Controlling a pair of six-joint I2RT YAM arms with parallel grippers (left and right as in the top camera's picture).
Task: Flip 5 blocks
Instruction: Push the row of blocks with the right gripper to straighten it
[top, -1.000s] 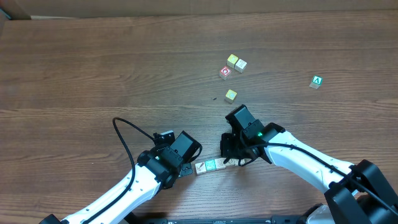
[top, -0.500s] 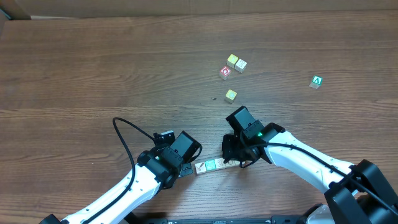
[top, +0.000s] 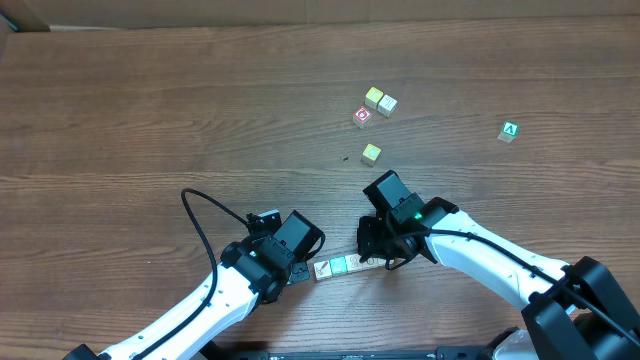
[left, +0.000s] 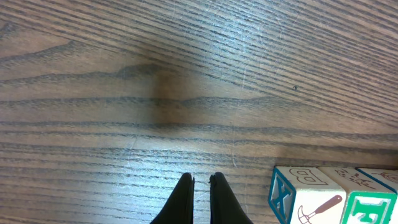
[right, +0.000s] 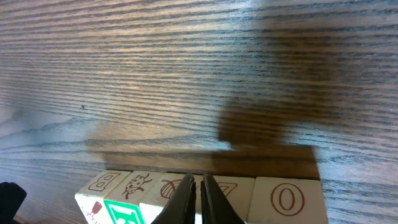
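Table of bare wood. My right arm reaches in from the near right, wrist bent down over the row of blocks. My left arm lies low, just left of the row. The blocks sit touching side by side. My right gripper is pinched together and empty, tips at mid-row. My left gripper is also together, beside the end block. Judgement: press the row of blocks into line with shut fingers, gently.
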